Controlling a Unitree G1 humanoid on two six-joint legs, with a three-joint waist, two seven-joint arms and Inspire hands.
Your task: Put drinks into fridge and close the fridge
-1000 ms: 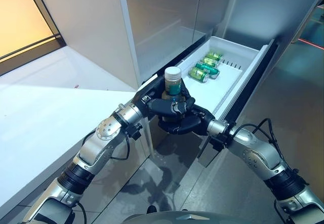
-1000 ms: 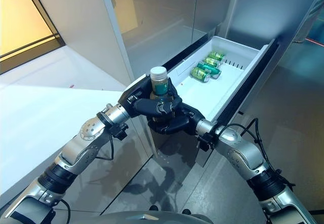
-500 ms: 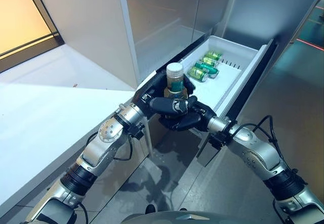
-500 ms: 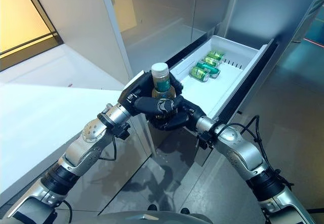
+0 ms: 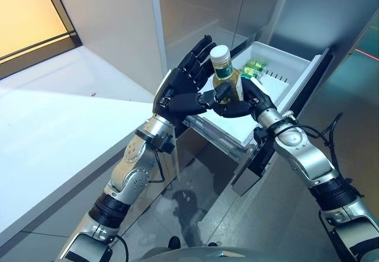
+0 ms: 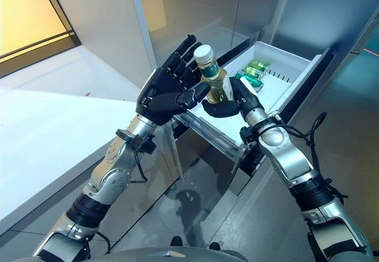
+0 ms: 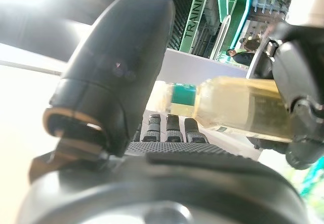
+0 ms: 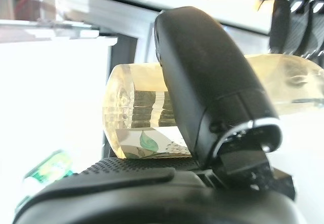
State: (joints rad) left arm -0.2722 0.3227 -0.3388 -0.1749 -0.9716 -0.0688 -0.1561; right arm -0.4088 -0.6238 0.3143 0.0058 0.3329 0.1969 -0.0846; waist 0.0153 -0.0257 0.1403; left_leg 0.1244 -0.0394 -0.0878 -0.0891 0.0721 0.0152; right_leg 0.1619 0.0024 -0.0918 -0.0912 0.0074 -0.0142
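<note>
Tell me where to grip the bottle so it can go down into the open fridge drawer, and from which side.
Grip the bottle around its wide lower body, from the robot's right, as the right hand already does. The white cap and narrow neck stay clear above, and the drawer with its green cans lies just behind. The left hand is open beside the bottle, so it need not carry any of the load.

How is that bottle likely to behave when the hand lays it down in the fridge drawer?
The bottle looks flat-sided, so on its side it would probably rest on a flat face, unlike the cans lying in the drawer. It seems nearly full of liquid, so likely weighty. The right hand grips it; the left hand is open.
</note>
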